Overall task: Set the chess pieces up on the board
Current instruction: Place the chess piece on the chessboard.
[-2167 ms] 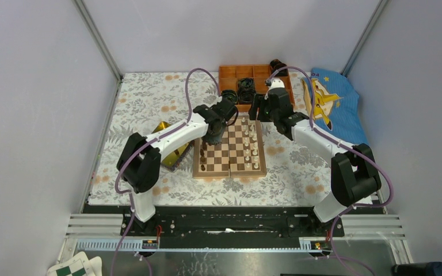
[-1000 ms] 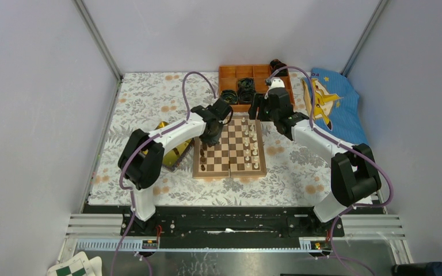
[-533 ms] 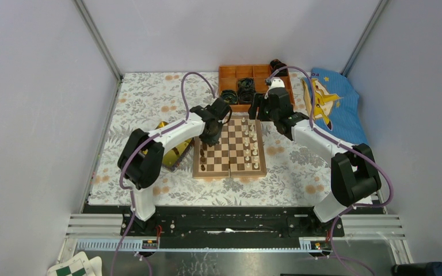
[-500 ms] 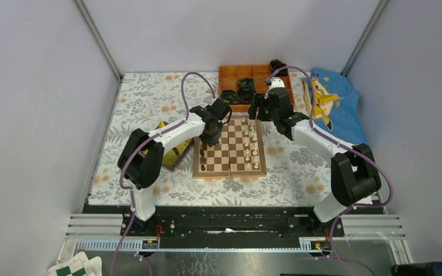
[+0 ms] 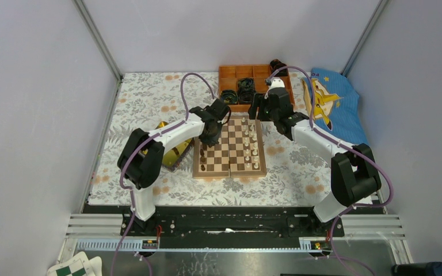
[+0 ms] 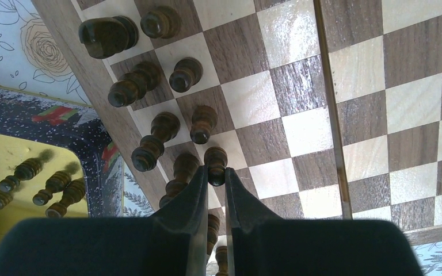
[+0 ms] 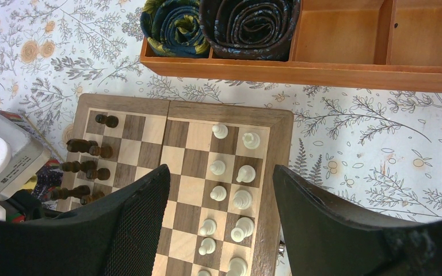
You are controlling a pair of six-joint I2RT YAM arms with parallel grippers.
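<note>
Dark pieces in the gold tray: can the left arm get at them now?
Probably not at once. The left gripper is shut on a dark pawn over the board; it must release that first. The gold tray, just beside, and its dark pieces lie uncovered.

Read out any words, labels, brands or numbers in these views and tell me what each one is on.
Nothing is readable.
Blue cloth with a yellow star figure: pale marks at its far edge, too small to read.
Dark speckled rim of the shiny gold tray: red marks, too blurred to read.
Square wooden chessboard and orange wooden box: no writing visible.
</note>
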